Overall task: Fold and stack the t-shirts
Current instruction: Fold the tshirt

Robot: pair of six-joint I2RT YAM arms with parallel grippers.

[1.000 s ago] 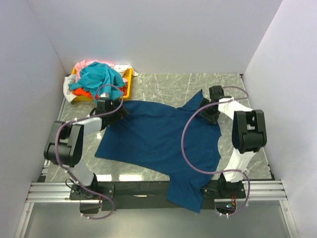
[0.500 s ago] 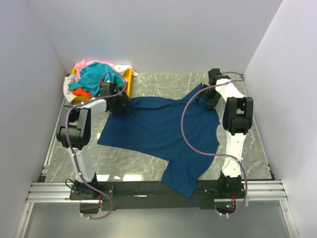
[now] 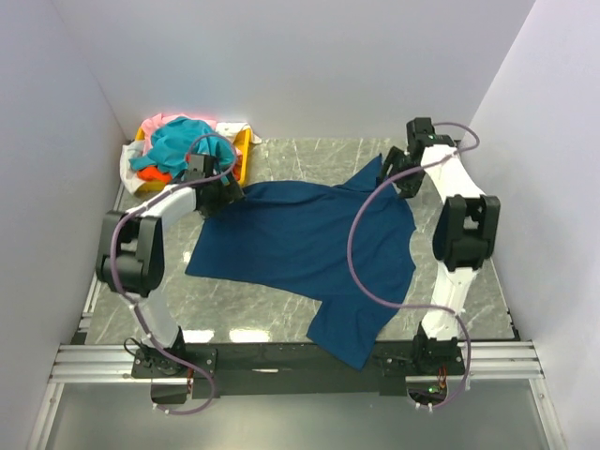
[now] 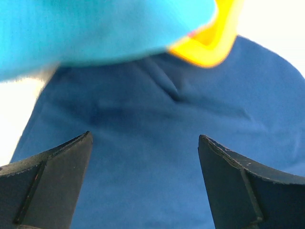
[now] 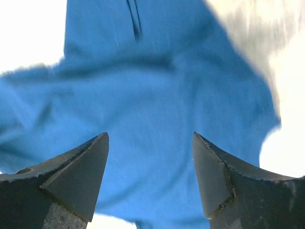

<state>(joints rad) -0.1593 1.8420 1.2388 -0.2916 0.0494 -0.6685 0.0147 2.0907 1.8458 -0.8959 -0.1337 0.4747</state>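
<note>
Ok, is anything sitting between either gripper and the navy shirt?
Nothing visible. Both the left gripper and right gripper hang open right over the navy shirt, only cloth showing between their fingers. The yellow tray lies just beyond the left one.

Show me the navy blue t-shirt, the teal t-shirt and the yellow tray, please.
navy blue t-shirt (image 3: 300, 239): top external view, middle of its spread body.
teal t-shirt (image 3: 175, 141): top external view, top of the crumpled heap.
yellow tray (image 3: 246, 150): top external view, its right rim.
</note>
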